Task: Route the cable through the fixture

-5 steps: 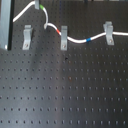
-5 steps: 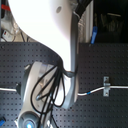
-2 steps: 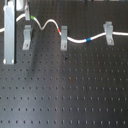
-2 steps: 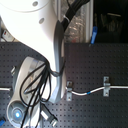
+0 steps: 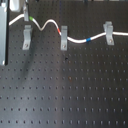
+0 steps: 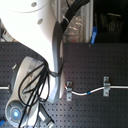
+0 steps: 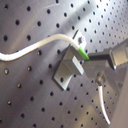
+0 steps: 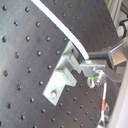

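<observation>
- First exterior view: the cable (image 5: pixel 75 39) runs across the far part of the dark perforated counter (image 5: pixel 65 95). It sits in the fork of the clip (image 5: pixel 108 33) on the first exterior view's right and of the middle clip (image 5: pixel 64 38), then humps up in a loose arc toward the fixture (image 5: pixel 26 36) on the first exterior view's left. The green band (image 5: pixel 32 18) lies just above that fork. The hump suggests a light, springy cord — it probably follows wherever it is led but holds some shape of its own.
- Second exterior view: the white arm (image 6: pixel 45 40) and its black hoses hide most of the work. Only the cable's stretch through two clips (image 6: pixel 105 86), with a blue band (image 6: pixel 88 93) between them, shows clear.
- First wrist view: the gripper (image 7: pixel 97 59) is pinched narrow on the cable right at the green band (image 7: pixel 81 54), which is held just off the fixture's (image 7: pixel 70 69) forked top.
- Second wrist view: the cable (image 8: pixel 70 37) comes down over the fixture (image 8: pixel 62 77) into the gripper's tips. The hold looks well placed — close to the fork, so little slack can flop aside. The thin, smooth cord may slide between the fingers if pulled hard; I would keep the tension gentle.
</observation>
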Controlling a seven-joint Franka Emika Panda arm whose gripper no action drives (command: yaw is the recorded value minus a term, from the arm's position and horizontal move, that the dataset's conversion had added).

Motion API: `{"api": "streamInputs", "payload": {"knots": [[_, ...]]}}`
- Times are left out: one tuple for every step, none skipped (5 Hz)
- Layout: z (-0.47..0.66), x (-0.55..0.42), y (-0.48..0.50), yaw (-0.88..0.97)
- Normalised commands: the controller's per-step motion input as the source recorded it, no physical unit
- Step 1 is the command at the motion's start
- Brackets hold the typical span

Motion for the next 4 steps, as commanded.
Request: {"api": "streamInputs", "payload": {"knots": [[0.31, -0.020, 0.089, 0.00], [0.37, -0.099, 0.228, 0.09], [-0.01, -0.162, 0.065, 0.19], [0.00, -0.185, 0.073, 0.17]]}}
